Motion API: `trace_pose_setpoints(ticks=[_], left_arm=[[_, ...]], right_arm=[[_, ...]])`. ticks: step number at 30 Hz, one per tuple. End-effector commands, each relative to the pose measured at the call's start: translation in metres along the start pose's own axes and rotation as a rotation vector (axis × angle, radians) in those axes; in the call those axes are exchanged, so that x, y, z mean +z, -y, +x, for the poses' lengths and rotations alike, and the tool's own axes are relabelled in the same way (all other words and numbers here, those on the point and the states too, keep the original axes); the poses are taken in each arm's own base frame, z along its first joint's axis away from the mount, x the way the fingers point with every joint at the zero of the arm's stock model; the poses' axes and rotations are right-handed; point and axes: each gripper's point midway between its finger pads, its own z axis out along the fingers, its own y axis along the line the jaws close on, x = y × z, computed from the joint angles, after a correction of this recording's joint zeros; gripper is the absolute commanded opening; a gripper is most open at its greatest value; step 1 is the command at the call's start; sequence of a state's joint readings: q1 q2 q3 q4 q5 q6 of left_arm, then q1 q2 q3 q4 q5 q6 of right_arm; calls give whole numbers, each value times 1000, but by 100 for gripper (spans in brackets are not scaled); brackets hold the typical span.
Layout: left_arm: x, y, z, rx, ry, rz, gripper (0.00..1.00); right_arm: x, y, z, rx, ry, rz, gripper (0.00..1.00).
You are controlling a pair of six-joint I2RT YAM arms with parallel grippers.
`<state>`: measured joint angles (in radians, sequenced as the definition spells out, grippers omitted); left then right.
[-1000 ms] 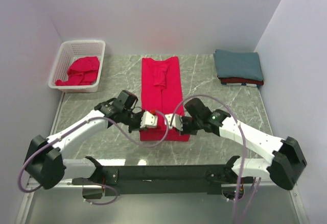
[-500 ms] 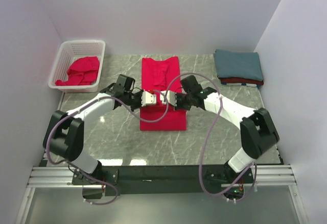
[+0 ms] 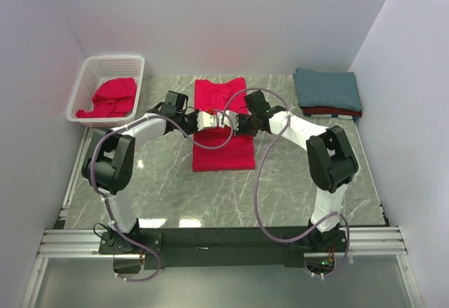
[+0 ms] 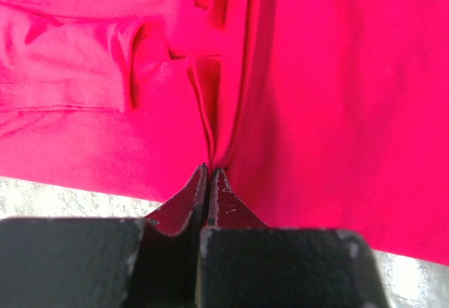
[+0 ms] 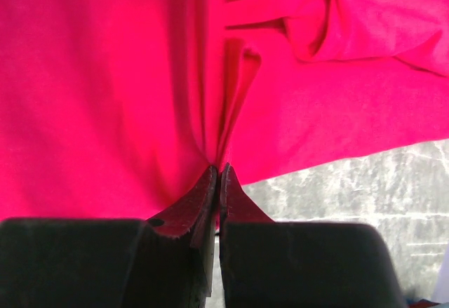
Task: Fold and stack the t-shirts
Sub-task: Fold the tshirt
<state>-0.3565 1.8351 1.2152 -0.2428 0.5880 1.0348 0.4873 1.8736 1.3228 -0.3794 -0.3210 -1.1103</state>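
A bright red t-shirt [image 3: 223, 150] lies in a narrow strip on the grey marble table, its near end folded up and lifted toward the far end. My left gripper [image 3: 219, 121] is shut on the left part of that lifted hem; in the left wrist view the red t-shirt [image 4: 323, 97] bunches into the closed left gripper [image 4: 210, 169]. Facing it from the right, my right gripper [image 3: 230, 121] is shut on the same hem, and the right wrist view shows the red cloth [image 5: 105, 83] pinched in the right gripper [image 5: 218, 168].
A white lattice basket [image 3: 98, 66] at the far left holds another crumpled red t-shirt [image 3: 112, 97]. At the far right sits a stack: a folded teal-blue t-shirt [image 3: 326, 88] on top of a darker red one [image 3: 333, 112]. White walls enclose the table.
Both grippers have carried the near hem of the red t-shirt away from the arm bases toward the far end, shortening the visible strip. The arms are stretched farther out.
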Motion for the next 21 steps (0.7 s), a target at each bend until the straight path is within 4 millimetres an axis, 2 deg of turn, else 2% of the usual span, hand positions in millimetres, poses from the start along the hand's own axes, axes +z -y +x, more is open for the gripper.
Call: trace_pose_setpoints(ticks=[1,5,6,7,8,9,10,11,13,15,16,17,19,20,21], left_arm=[[1,-23,-8,65,24,-46,1],[5,-25,0,57,11,-51,1],[5,-26,1,49,9,-58,2],[6,-31,2,54,13,-83,6],[6,-34,4,54,4,-101,12],[4,-39,4,47,1,-122,24],[0,-47,3,42,4,-148,30],[-3,-51,2,32,3,-158,42],[-18,-61,-2,23,9,-195,51],[-31,-63,-7,7,22,-212,53],[-45,-60,-11,-7,24,-214,53],[-51,-54,-14,-28,38,-201,51],[-67,-32,-18,-46,47,-168,50],[-71,-16,-15,-50,35,-134,49],[-75,-2,-17,-48,50,-113,49]], right_arm=[[-3,35,-9,-36,23,88,0],[3,41,-6,-29,15,111,0],[6,43,-4,-17,6,120,3],[5,47,-1,6,-11,142,10],[5,50,0,13,-19,156,25],[3,54,-1,15,-18,176,34],[1,57,-1,27,-21,196,39],[-3,62,-1,29,-23,227,50],[-19,70,-5,44,-11,262,55],[-40,74,-11,59,1,278,56],[-47,74,-11,66,2,281,56],[-61,66,-15,73,12,263,53],[-74,52,-18,89,27,237,51],[-86,34,-17,94,31,217,48],[-88,21,-21,103,56,188,46]])
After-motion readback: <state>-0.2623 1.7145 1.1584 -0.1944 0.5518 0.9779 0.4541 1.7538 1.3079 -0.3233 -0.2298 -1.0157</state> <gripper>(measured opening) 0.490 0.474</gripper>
